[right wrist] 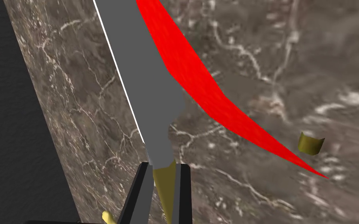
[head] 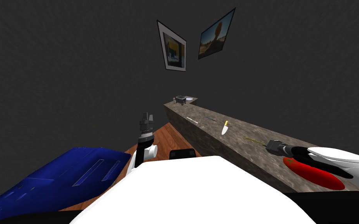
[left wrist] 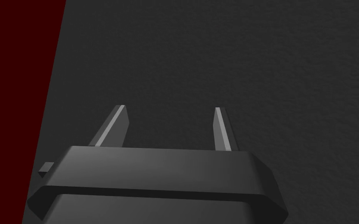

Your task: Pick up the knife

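Observation:
In the right wrist view my right gripper (right wrist: 163, 166) is shut on the yellow handle of a knife (right wrist: 143, 70), whose flat grey blade reaches away over the brown marble counter (right wrist: 77, 97). A red tomato (right wrist: 198, 81) lies close beside the blade. In the head view the right gripper (head: 270, 144) is over the counter (head: 237, 155), just past the tomato (head: 315, 175), with a thin olive strip jutting from it. Another knife (head: 224, 128), with a yellow handle and white blade, lies farther along the counter. My left gripper (left wrist: 171, 112) is open and holds nothing; it points up over the floor (head: 146, 118).
At the counter's far end stand a dark boxy appliance (head: 181, 100), a plate (head: 190, 98) and a small cup (head: 174, 100). Two thin utensils (head: 192, 120) (head: 210, 118) lie mid-counter. A small yellow piece (right wrist: 311, 143) rests near the tomato. A blue object (head: 58, 175) sits at my left.

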Robot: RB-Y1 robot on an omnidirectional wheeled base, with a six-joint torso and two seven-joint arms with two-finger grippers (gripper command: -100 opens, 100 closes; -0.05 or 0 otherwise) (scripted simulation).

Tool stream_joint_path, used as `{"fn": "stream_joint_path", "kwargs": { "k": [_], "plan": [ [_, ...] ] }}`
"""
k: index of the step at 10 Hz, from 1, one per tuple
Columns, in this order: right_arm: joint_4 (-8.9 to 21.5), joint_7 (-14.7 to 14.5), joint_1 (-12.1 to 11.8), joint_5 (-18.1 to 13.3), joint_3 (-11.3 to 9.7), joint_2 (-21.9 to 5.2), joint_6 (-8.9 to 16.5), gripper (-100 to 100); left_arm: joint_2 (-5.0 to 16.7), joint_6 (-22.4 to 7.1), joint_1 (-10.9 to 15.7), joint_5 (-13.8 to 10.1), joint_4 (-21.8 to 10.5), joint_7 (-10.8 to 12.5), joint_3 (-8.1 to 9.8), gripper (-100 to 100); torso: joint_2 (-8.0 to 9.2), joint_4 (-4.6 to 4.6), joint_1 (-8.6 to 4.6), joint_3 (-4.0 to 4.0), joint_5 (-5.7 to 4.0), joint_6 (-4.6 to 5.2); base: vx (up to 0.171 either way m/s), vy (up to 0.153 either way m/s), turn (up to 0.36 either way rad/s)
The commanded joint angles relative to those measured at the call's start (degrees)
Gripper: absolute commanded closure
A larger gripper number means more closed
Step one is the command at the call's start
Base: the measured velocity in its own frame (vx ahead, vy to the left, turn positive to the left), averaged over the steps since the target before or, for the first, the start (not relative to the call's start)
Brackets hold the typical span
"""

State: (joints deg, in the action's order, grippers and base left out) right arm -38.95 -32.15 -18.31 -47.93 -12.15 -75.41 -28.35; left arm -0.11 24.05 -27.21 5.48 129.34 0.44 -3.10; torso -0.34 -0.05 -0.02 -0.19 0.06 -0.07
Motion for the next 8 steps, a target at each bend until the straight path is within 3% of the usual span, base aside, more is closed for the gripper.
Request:
{"fn": "stream_joint_path", "kwargs": {
  "k": [1,5,7,8],
  "plan": [
    [-2.5,0.6,-1.3,0.1,0.2,-0.8,0.7,100,0.0,0.0,0.0,0.0,0.0,0.0,0.0,0,0.0,0.0,0.0,0.0,0.0,0.0,0.072,0.007,-0.129],
    [-7.5,-2.1,-1.9,-0.4,1.3,-2.4,-0.2,100,0.0,0.0,0.0,0.0,0.0,0.0,0.0,0,0.12,0.04,0.02,0.08,0.0,0.2,0.119,0.02,-0.309],
    [-8.8,-2.1,-3.0,-0.2,1.8,-2.9,0.1,100,0.0,0.0,0.0,0.0,0.0,0.0,0.0,0,-0.08,0.03,0.02,-0.02,-0.02,0.07,0.118,0.024,-0.141],
    [-9.0,-2.3,-3.2,-0.2,1.9,-2.9,0.1,0,0.0,0.0,0.0,0.0,0.0,0.0,0.0,0,0.12,0.06,-0.06,0.08,-0.06,0.0,0.012,0.004,0.013]
  ]
}}
